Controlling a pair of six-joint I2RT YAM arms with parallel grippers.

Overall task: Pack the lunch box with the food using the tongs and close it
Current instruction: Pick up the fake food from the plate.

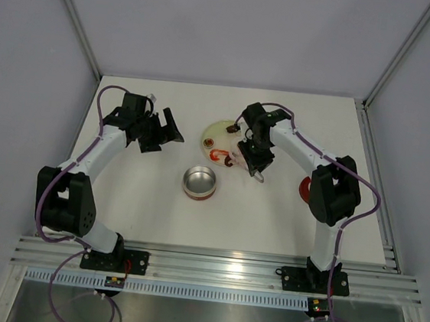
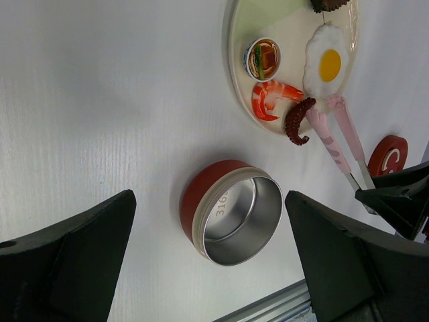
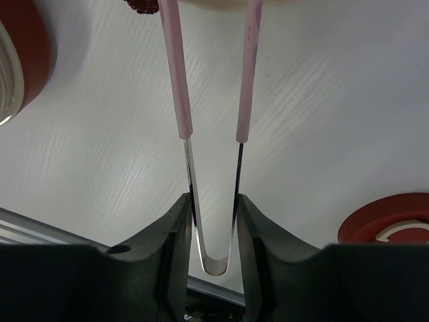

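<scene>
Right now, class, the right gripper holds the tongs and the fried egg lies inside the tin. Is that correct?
No. The right gripper does hold the tongs, but the fried egg lies on the plate, not in the tin, which is empty. The left wrist view shows it.

The small round metal tin (image 2: 234, 221) is smooth, bright metal inside, mirror-like on its wall, with a satin red band at its base. The thin pale pink tongs (image 3: 175, 74) have a matt pink coating on their arms, and their joined end is bare polished metal. The right claw (image 3: 213, 204) looks like matt black plastic. The white table (image 2: 100, 100) is matt and faintly grained. The white-and-yellow toy fried egg (image 2: 327, 64) and the pale round plate (image 2: 288, 23) look like glossy plastic.
</scene>
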